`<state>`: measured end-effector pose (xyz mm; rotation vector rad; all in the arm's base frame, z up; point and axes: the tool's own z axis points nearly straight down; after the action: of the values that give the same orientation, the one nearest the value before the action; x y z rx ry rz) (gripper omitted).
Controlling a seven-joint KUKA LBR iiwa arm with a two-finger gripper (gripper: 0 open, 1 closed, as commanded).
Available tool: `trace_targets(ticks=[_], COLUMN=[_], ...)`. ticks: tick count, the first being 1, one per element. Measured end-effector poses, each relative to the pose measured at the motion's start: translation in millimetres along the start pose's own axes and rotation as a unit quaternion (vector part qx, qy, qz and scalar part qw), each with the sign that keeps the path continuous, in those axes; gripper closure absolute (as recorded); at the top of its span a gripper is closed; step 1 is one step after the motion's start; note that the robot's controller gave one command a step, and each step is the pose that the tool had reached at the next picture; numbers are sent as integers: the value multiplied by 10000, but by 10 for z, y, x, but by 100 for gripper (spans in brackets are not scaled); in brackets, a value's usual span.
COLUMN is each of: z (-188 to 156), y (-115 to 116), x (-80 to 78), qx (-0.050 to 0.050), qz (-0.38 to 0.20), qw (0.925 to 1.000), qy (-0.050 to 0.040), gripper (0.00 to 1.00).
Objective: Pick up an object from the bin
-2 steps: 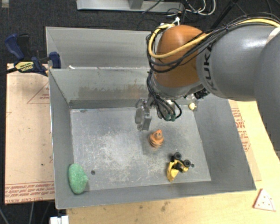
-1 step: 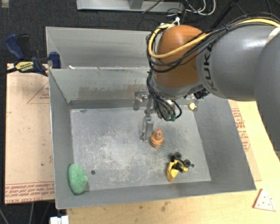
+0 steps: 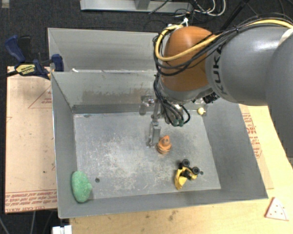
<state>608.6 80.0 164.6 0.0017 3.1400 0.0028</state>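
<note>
My gripper point(image 3: 152, 139) hangs over the middle of the bin floor, its one visible finger pointing down. Right beside that finger, on its right, a small orange cone-shaped toy point(image 3: 163, 144) stands on the floor. Nothing can be seen between the fingers. Further to the front right lies a small yellow and black toy vehicle point(image 3: 185, 174), well apart from the gripper.
A green spongy lump point(image 3: 81, 186) lies in the front left corner of the bin. The arm with its orange cover and cables hangs over the back right part of the bin. The left half of the floor is otherwise mostly bare metal.
</note>
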Motion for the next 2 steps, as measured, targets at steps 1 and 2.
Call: trace_targets(ticks=[1, 2], z=[-58, 85], y=[-396, -689], x=[306, 364], qx=[-5, 23], qz=[-234, -587], qw=[9997, 9983], qy=[6, 0], gripper=[0, 0])
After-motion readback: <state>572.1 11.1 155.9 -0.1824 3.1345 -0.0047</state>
